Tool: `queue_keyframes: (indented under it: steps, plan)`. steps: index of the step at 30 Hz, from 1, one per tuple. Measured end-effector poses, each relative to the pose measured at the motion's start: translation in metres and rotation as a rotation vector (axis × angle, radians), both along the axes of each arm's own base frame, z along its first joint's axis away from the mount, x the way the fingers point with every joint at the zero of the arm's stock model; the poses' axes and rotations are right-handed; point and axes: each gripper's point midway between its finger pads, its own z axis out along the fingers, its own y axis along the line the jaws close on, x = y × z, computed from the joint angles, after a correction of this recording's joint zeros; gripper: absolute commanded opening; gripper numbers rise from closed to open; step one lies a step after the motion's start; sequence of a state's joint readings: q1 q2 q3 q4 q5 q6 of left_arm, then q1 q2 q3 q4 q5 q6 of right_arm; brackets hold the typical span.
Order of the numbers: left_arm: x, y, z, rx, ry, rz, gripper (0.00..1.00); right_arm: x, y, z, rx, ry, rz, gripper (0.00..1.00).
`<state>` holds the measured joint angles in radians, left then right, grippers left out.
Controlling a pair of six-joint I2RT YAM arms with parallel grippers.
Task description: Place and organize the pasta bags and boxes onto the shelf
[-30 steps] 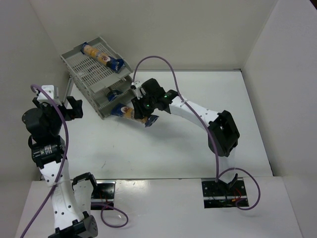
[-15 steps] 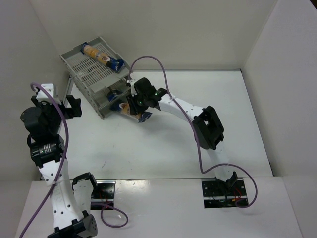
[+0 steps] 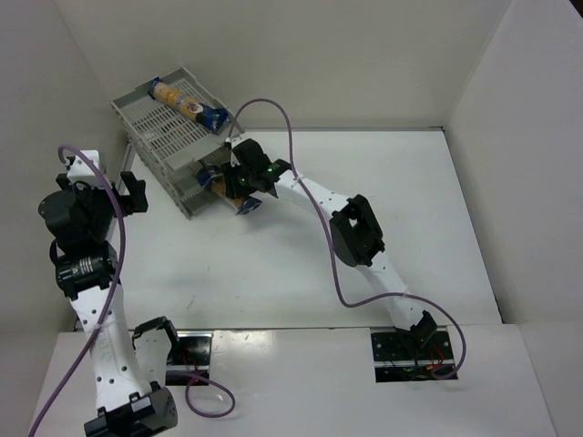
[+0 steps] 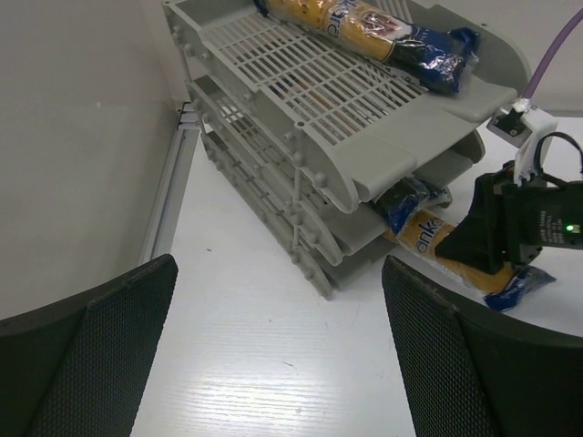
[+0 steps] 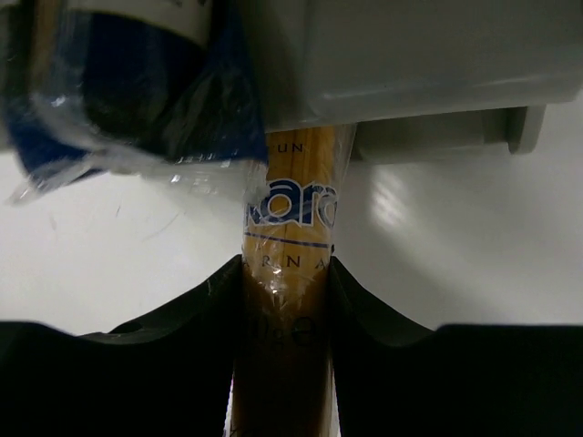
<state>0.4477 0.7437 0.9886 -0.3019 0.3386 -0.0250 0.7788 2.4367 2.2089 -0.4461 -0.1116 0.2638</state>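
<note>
Packet (image 5: 290, 237) lettering: wrist views only

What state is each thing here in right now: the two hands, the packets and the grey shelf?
left hand, open, empty, apart from the shelf.
right hand, shut on the bottom packet.
bottom packet, gripped, partly inside the lowest tray.
middle packet, in the middle tray, blue end poking out.
top packet, lying on the top tray.
shelf, standing upright.
</note>
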Motion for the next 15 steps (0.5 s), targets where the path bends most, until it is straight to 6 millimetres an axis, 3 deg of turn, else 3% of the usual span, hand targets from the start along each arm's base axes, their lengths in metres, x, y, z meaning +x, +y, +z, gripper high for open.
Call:
queue_keyframes:
  steps: [4, 7, 8, 9, 11, 13, 15]
  plan:
    - [0.004, 0.006, -0.003, -0.003, 0.007, 0.013, 1.0, 0.014, 0.015, -0.014, 0.007, -0.022, -0.041, 0.0]
    - [0.007, 0.01, -0.005, -0.004, 0.012, 0.02, 1.0, 0.013, 0.026, -0.02, 0.007, -0.032, -0.045, 0.32]
    - [0.008, 0.011, -0.006, -0.005, 0.014, 0.022, 1.0, 0.011, 0.029, -0.026, -0.002, -0.034, -0.04, 0.66]
    - [0.008, 0.011, -0.006, -0.006, 0.015, 0.022, 1.0, 0.009, 0.031, -0.03, -0.011, -0.037, -0.036, 0.78]
    - [0.009, 0.012, -0.007, -0.006, 0.016, 0.022, 1.0, 0.005, 0.033, -0.033, -0.028, -0.047, -0.011, 0.85]
    - [0.01, 0.012, -0.008, -0.009, 0.017, 0.019, 1.0, 0.003, 0.034, -0.03, -0.033, -0.065, 0.015, 0.85]
    - [0.01, 0.011, -0.008, -0.011, 0.017, 0.015, 1.0, -0.002, 0.03, -0.028, -0.052, -0.074, 0.038, 0.76]
